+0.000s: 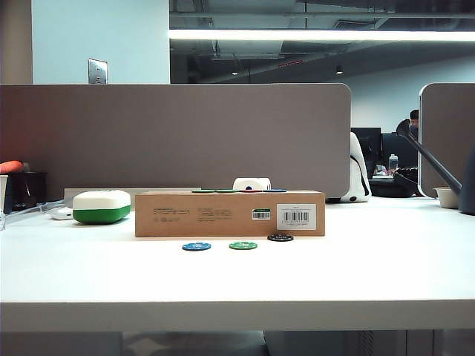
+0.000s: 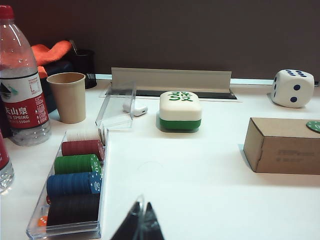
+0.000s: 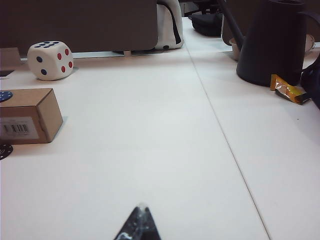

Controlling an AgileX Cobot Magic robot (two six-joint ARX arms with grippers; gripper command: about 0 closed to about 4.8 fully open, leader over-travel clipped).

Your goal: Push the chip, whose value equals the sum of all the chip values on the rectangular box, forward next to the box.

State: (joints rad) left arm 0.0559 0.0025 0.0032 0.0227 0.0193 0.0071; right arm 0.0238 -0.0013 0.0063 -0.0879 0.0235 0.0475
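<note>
The rectangular box (image 1: 230,213) lies across the middle of the table, with thin green and blue chips (image 1: 215,190) lying flat on its top. The black chip (image 1: 280,237) rests right against the box's front face, below the barcode label. Farther out from the box lie a blue chip (image 1: 197,246) and a green chip (image 1: 243,245). My left gripper (image 2: 142,210) is shut and empty, well back from the box's end (image 2: 282,145). Also shut and empty, my right gripper (image 3: 141,210) is far from the box (image 3: 27,115) and the black chip (image 3: 4,151). Neither gripper shows in the exterior view.
A white-and-green case (image 2: 180,111) stands left of the box. A clear tray of stacked chips (image 2: 75,190), a water bottle (image 2: 20,90) and a paper cup (image 2: 67,97) sit at the left. Behind the box is a large die (image 3: 50,60). A black watering can (image 3: 275,42) stands at the right.
</note>
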